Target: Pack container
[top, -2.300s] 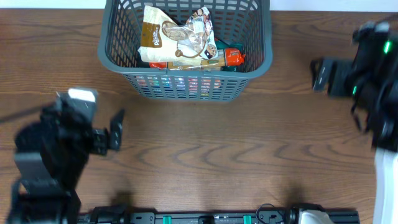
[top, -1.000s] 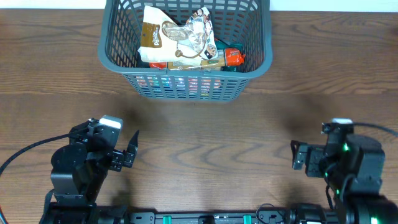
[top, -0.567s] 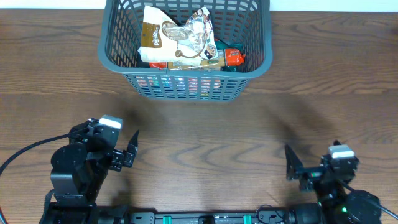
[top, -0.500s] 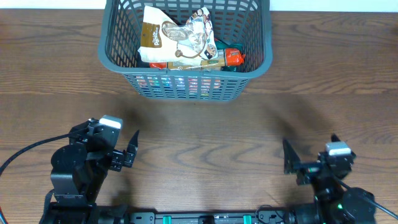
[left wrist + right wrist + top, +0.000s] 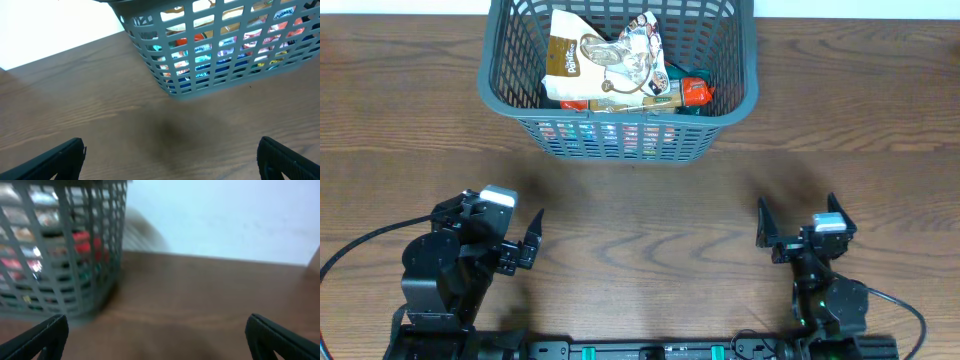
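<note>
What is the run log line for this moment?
container: holds snack packets | left gripper: open, empty | right gripper: open, empty

Dark wooden table (image 5: 650,215), grey slatted container (image 5: 620,135) resting at its far edge

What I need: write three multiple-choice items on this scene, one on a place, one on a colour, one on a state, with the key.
1. Where is the dark grey slatted plastic basket?
A) near edge
B) far side, about the middle
C) beside the left arm's base

2. What colour is the wooden table?
A) white
B) green
C) dark brown

3. How do the left claw and right claw stand?
A) both open, empty
B) both shut on packets
C) one open, one shut

Key: B, the overhead view shows it at the top, near the centre. C, brown grain shows all around the basket. A, each wrist view shows its claw spread wide with nothing held.
</note>
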Robot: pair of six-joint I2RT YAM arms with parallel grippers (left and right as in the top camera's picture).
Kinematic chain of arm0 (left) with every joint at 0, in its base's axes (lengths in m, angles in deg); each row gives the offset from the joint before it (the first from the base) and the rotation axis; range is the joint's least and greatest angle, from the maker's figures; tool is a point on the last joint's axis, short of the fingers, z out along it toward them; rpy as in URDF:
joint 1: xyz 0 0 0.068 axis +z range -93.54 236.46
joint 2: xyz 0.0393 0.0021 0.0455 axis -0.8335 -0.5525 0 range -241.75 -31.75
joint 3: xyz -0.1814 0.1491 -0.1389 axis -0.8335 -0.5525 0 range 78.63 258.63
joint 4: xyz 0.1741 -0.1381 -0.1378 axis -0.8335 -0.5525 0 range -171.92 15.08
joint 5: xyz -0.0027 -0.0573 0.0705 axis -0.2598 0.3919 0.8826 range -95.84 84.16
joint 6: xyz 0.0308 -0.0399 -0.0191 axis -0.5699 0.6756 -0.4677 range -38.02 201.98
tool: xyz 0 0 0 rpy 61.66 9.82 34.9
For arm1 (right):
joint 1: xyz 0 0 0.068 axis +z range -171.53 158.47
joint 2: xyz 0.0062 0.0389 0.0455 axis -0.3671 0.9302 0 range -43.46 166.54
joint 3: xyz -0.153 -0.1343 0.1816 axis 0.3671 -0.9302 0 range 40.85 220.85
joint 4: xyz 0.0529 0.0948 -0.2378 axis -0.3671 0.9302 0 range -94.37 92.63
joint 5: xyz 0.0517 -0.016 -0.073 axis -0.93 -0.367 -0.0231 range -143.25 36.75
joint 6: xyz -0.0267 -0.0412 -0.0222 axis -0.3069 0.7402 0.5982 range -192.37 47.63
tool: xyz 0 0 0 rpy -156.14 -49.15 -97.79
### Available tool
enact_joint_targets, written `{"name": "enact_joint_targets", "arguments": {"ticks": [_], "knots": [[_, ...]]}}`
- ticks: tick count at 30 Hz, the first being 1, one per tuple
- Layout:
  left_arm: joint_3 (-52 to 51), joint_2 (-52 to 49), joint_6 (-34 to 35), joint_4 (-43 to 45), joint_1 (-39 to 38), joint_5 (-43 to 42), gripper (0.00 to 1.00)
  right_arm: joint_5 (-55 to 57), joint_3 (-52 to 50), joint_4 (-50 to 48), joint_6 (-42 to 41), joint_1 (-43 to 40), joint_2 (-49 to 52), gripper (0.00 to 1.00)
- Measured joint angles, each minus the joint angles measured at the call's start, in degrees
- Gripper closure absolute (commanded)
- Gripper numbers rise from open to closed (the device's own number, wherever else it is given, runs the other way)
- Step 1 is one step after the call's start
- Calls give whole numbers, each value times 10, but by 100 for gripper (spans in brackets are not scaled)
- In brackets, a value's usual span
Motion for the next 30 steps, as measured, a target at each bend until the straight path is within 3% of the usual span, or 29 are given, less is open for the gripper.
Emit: {"name": "enact_joint_targets", "arguments": {"ticks": [30], "knots": [[0,0,0,0,0,0,1,11,-12,-2,-2,0,-2,1]]}}
